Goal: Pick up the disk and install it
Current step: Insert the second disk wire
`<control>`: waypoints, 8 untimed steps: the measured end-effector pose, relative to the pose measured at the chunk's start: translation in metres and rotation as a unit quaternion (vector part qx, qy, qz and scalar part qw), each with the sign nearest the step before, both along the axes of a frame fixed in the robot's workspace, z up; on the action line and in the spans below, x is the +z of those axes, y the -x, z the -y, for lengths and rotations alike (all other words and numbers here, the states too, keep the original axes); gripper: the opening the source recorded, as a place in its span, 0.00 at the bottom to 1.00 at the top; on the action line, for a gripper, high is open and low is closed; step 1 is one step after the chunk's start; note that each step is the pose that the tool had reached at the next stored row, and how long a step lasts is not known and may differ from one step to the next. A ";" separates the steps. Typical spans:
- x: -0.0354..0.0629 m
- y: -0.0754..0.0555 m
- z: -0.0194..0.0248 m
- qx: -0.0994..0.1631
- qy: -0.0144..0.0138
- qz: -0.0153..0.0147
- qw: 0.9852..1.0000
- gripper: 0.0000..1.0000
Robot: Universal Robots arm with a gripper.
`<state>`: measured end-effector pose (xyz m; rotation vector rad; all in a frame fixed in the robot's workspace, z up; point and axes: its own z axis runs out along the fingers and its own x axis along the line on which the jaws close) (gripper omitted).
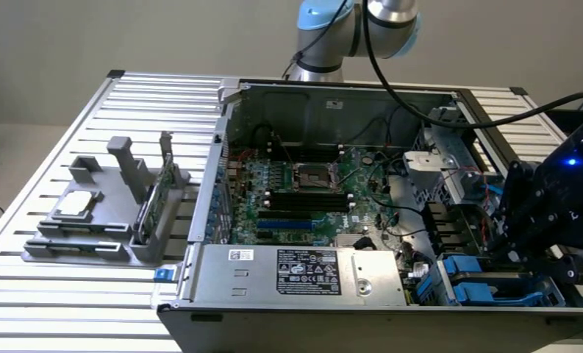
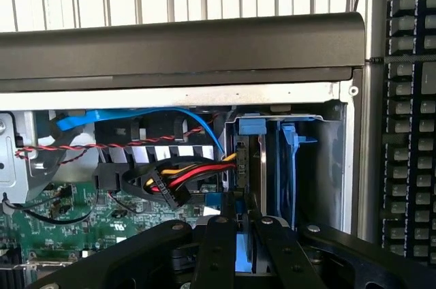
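The disk (image 2: 259, 166) stands on edge in the drive bay at the case's corner, its blue carrier tab (image 2: 251, 126) at the end nearer the case wall. My gripper (image 2: 242, 215) is shut on the disk, with black fingers (image 2: 219, 248) on either side of its blue rail. In the exterior view the gripper (image 1: 532, 256) hangs over the bay at the view's lower right, above blue carrier rails (image 1: 478, 288). A second blue carrier (image 2: 290, 166) sits in the slot beside the disk.
The open computer case (image 1: 223, 147) lies on a slatted table, showing the motherboard (image 1: 301, 191) and power supply (image 1: 306, 272). Red, yellow and black power cables (image 2: 178, 181) hang next to the bay. A grey fixture (image 1: 85, 246) holds a small silver processor chip and a green card (image 1: 156, 197). A keyboard (image 2: 409, 132) lies outside the case.
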<state>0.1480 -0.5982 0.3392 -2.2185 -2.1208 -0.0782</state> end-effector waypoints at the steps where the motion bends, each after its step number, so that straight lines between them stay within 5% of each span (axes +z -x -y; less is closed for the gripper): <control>1: -0.0003 0.000 0.0000 -0.001 0.000 0.000 1.000 0.17; 8: -0.0026 0.000 0.0006 -0.002 -0.003 0.000 1.000 0.17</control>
